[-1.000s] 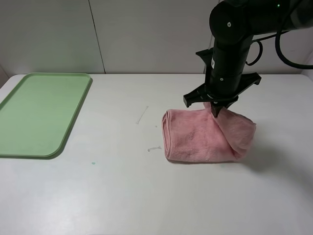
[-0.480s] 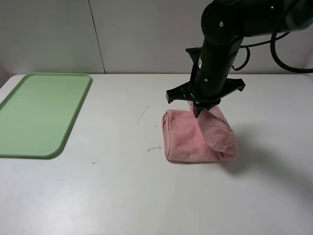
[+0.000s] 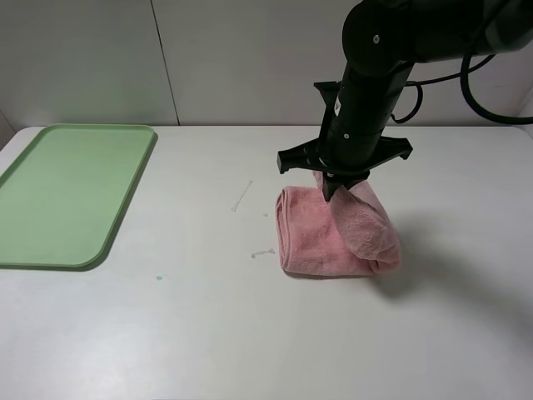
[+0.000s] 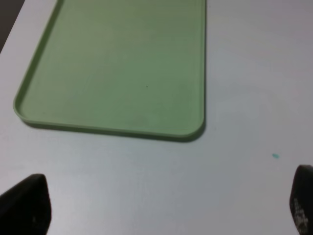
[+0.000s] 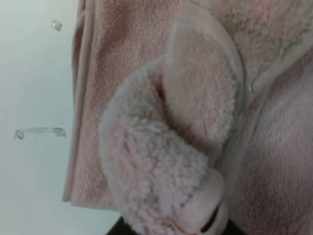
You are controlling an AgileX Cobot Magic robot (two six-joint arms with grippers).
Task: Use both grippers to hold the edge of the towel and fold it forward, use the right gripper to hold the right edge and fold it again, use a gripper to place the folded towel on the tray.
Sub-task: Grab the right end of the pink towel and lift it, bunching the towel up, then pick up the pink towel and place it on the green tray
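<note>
The right hand (image 3: 336, 190), pinching the right edge of the towel (image 3: 312, 237), has swung it over the layer beneath the hand; the second fold looks about half laid.

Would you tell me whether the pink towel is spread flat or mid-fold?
Mid-fold: the right gripper holds the right edge of the pink towel lifted and curled over its left part, which lies on the table.

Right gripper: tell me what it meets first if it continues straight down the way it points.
The pink towel: the right gripper points down, pinching a lifted edge, with the towel's lower layers seemingly beneath it. The table lies under those.
</note>
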